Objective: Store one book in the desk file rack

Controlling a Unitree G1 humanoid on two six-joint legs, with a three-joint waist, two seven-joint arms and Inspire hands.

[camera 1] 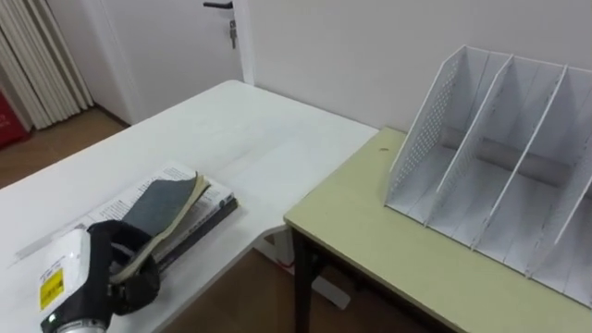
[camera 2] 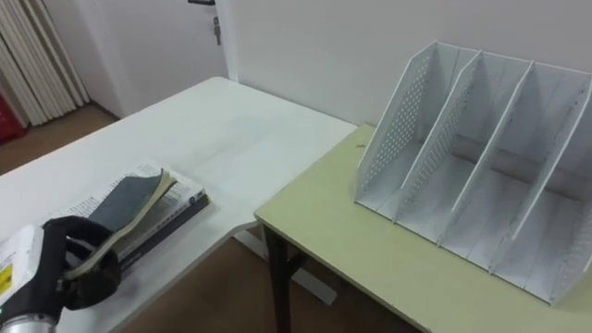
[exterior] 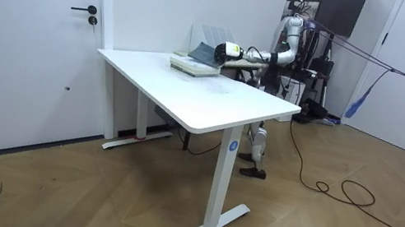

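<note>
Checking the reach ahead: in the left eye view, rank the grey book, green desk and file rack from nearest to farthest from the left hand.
1. grey book, lower left, held by the left hand.
2. green desk, to the right across a gap.
3. file rack, on that desk, far right.

One white table (camera 1: 231, 139), one green desk (camera 1: 398, 250), one file rack (camera 1: 504, 166) (several slots), one book stack (camera 1: 208, 199)

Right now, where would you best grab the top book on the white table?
By its near edge, coming from the robot's side. The book lies on a pile with that edge raised off it, giving fingers room; the left hand grips there.
</note>
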